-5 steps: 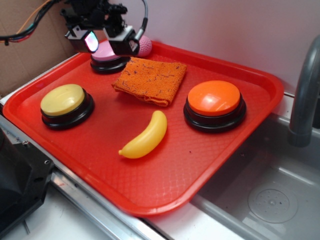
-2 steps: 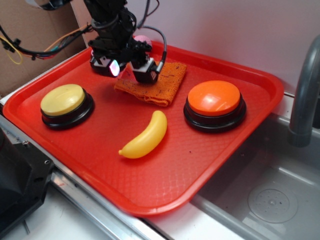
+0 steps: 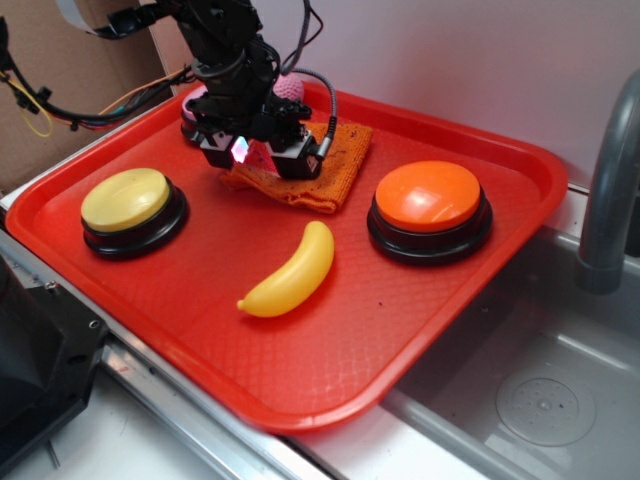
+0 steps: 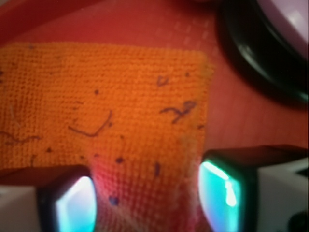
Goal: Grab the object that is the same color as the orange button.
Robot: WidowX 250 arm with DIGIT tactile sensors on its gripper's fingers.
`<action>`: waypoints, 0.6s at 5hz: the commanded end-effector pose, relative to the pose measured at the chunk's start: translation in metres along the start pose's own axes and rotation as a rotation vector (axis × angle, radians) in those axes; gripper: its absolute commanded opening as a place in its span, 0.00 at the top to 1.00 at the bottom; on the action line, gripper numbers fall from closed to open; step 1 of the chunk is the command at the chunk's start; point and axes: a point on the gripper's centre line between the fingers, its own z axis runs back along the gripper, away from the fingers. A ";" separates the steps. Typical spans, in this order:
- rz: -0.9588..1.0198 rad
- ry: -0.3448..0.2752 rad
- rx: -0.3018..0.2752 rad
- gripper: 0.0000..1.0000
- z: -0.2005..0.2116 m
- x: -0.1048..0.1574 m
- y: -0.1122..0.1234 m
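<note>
Nearest the camera, at the tray's [image 3: 440, 330] front: smooth yellow plastic banana [image 3: 290, 272], curved, lying flat on the red pebbled surface. Left of it, yellow-domed button [image 3: 132, 205] on a black base. Right, the orange button [image 3: 430, 207], glossy dome, same black base, clear of everything. Behind the banana, the orange knitted cloth [image 3: 325, 170], folded square, coarse weave with dark flecks, lies flat mid-tray between the buttons' row and the back rim. Gripper [image 3: 258, 158] is down on the cloth's left portion. Wrist view: both fingers [image 4: 72, 205] spread, straddling a strip of knit [image 4: 120, 121] near its edge, pads glowing cyan, not visibly pinched closed. Behind the gripper, pink-topped button [image 4: 275, 38] mostly hidden; pink ball [image 3: 288, 88] peeks out at the back rim.
</note>
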 end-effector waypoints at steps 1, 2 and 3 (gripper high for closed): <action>-0.030 0.030 -0.025 1.00 0.013 0.012 0.003; -0.065 0.063 -0.019 1.00 0.030 0.021 0.005; -0.124 0.108 -0.027 1.00 0.059 0.030 0.005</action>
